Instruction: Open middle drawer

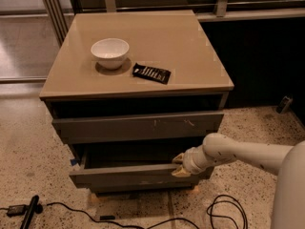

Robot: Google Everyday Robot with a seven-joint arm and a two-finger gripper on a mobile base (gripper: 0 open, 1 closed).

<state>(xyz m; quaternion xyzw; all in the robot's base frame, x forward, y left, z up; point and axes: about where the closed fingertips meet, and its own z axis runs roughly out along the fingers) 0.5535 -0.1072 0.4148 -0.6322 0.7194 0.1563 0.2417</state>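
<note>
The middle drawer (128, 176) is a plain dark grey front under the wider scratched drawer front (138, 126). It stands pulled out a little, with a dark gap above its top edge. My gripper (179, 165) is at the right end of that top edge. One pale fingertip (178, 158) sits above the edge and the other below it, closed on the drawer front. My white arm (238, 152) reaches in from the right.
A white bowl (110, 52) and a black snack packet (151, 73) lie on the tan cabinet top (190, 46). Black cables (224, 213) and a black tool (29, 212) lie on the speckled floor. A dark wall panel stands at the right.
</note>
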